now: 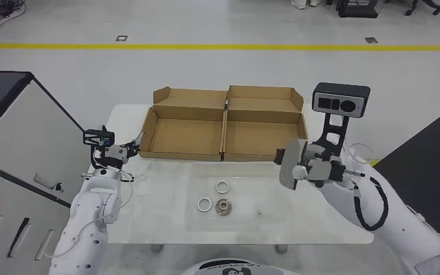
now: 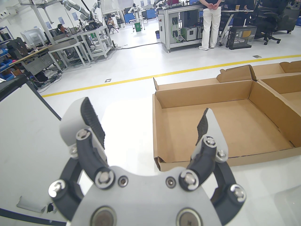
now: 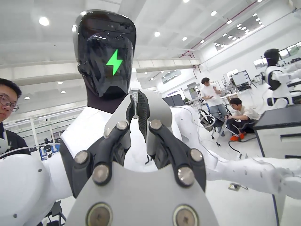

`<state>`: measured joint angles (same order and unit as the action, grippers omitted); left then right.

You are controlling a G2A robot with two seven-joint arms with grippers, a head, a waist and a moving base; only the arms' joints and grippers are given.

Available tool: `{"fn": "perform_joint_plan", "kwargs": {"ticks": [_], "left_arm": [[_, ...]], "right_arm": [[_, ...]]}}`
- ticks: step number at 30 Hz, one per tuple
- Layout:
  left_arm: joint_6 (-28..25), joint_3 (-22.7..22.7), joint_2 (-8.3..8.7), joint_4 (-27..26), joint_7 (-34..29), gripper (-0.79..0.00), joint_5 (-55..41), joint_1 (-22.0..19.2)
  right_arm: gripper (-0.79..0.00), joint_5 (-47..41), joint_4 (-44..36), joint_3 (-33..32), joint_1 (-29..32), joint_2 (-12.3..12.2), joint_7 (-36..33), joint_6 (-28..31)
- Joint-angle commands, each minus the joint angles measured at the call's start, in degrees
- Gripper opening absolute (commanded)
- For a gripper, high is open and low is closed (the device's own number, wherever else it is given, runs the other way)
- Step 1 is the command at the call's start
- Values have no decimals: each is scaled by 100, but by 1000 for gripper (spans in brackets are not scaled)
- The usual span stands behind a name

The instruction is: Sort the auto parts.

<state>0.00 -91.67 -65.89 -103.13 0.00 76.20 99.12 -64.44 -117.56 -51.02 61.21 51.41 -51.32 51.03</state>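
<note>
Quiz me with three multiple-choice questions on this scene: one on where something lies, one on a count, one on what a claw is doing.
1. Where do the white rings lie?
A in a gripper
B on the table, in front of the boxes
C on the floor

2. How many boxes are on the table?
A one
B two
C four

3. What is the right gripper doing?
A open and empty
B shut on a bolt
C shut on a ring

Answers:
1. B, the rings rest on the tabletop, nearer the robot than the boxes.
2. B, two open boxes sit side by side.
3. B, a threaded bolt is clamped between its fingers.
</note>
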Motion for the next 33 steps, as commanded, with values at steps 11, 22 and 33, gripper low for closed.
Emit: {"fn": "perform_joint_plan", "kwargs": {"ticks": [11, 22, 33], "left_arm": [[0, 0, 0, 0, 0, 0, 0, 0], [0, 0, 0, 0, 0, 0, 0, 0], [0, 0, 0, 0, 0, 0, 0, 0]], "right_arm": [[-785, -577, -175, -23, 167, 315, -9, 185], [-785, 45, 160, -121, 203, 499, -101, -255], [-785, 1214, 73, -213, 286, 635, 522, -898]]}}
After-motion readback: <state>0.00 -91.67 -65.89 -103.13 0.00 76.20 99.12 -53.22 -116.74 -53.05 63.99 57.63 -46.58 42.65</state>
